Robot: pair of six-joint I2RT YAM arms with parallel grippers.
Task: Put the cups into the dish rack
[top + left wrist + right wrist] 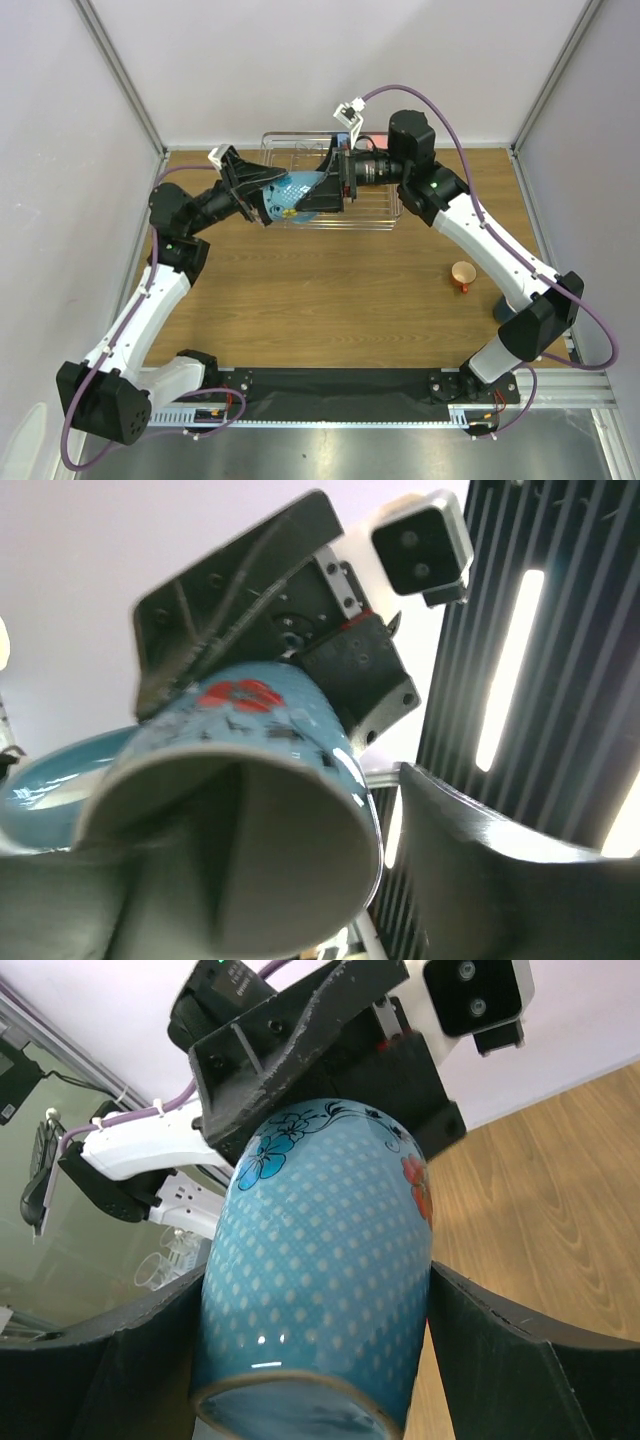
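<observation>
A light blue tumbler [288, 195] with white dots and flowers hangs on its side over the front left corner of the dish rack [375, 222]. My right gripper [318, 190] is shut on it, one finger against each side of its body [320, 1260] near the base. My left gripper [272, 197] is open at its mouth [250, 810]. One finger [235, 840] is inside the cup and the other finger [480, 860] stands clear of the rim. A small orange cup [462, 274] stands on the table to the right.
The silver wire rack sits at the table's back middle. Something red-pink [376, 141] shows at its back edge behind the right wrist. A dark blue thing [505, 308] is partly hidden by the right arm near the right edge. Grey walls enclose three sides.
</observation>
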